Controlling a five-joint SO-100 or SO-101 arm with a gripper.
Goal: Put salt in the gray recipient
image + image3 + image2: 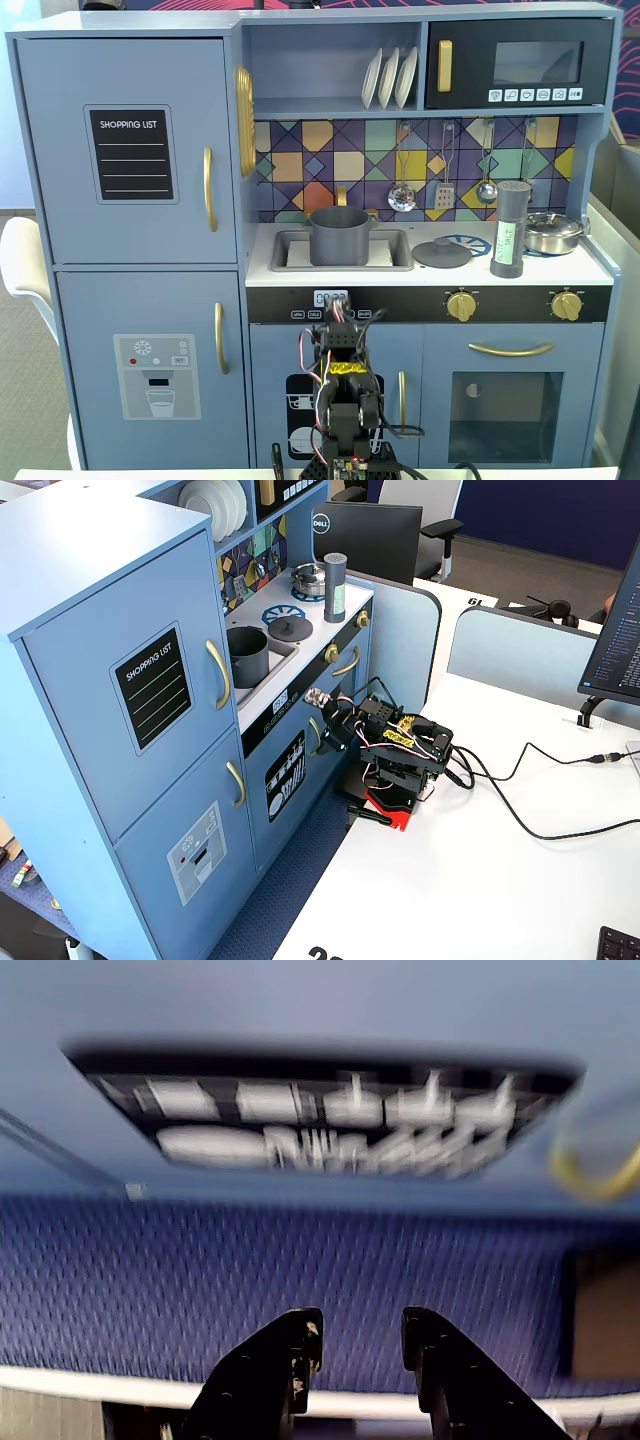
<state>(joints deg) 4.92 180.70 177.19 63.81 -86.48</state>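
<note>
I had the gripper (pixel 355 1345) empty w/ jaws a bit apart, low by the cabinet front, salt (pixel 511 230) upright on the counter right of the gray recipient (pixel 338 235) in the sink; tall & slim, so a clumsy approach could've tipped it.

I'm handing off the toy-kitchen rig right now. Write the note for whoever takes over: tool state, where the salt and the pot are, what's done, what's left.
Tool: open and empty in the wrist view, arm folded low in front of the kitchen's lower doors.
Salt shaker: upright on the counter, right of the flat gray lid in a fixed view, untouched.
Gray pot: standing in the sink, uncovered.
Done: nothing visible yet.
Left: raise the arm to the counter, grasp the shaker, carry it left to the pot and put it in.
</note>
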